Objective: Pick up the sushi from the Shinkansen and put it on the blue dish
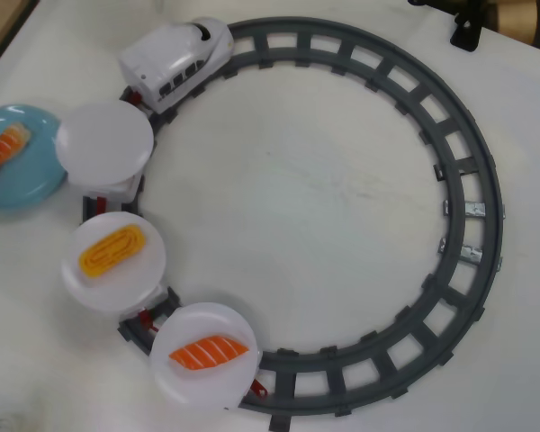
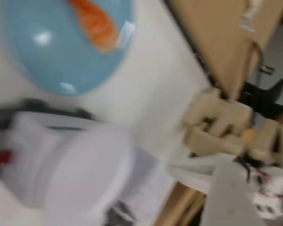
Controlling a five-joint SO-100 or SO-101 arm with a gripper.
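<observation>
The sushi [image 1: 4,150] is seen lying on the blue dish [image 1: 22,184], beside the Shinkansen [image 1: 175,58] and its emptied plate [image 1: 103,141]. The pincer's state cannot be told from the blurred wrist view. A clear, high retreat is advised.

1. The table [image 1: 297,198] is white, faintly scuffed near the middle in the overhead view.
2. A grey track [image 1: 472,171] lies on it in a ring, filling most of the view.
3. The blue dish [image 1: 18,184] rests on the table at the left edge, outside the ring, just beside the first white plate [image 1: 103,139]; the wrist view, blurred, shows the dish [image 2: 52,61] on the white top too.
4. A black stand [image 1: 466,34] sits at the top right corner, beyond the track.
5. A brown surface [image 1: 0,22] borders the table at the top left.
</observation>
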